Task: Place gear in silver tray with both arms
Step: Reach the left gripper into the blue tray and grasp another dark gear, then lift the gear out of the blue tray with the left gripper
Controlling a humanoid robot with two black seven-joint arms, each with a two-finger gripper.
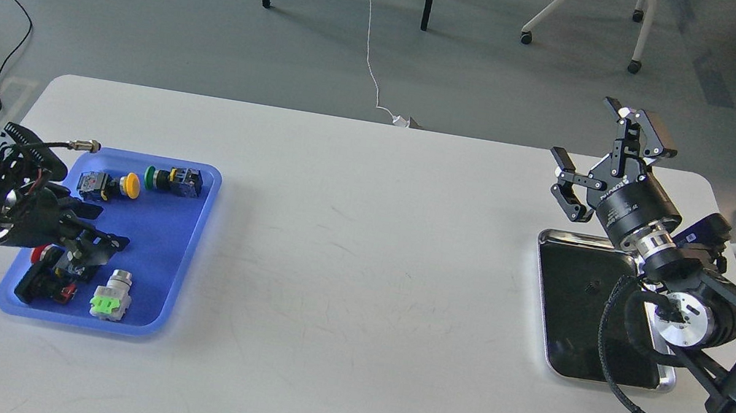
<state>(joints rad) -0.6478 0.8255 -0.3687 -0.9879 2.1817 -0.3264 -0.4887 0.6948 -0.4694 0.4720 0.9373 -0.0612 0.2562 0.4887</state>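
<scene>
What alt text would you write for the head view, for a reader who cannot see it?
On a white table, the left gripper reaches into a blue plastic tray of push-button switches, over a red one. The right gripper, fingers spread open and empty, hangs above the far edge of a shiny silver metal tray, which holds nothing visible.

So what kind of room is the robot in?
Probably a lab or workshop office. There are rolling office chairs, cables trailing across the grey floor, and a white table set with a blue tray of push-button parts and a silver tray.
</scene>
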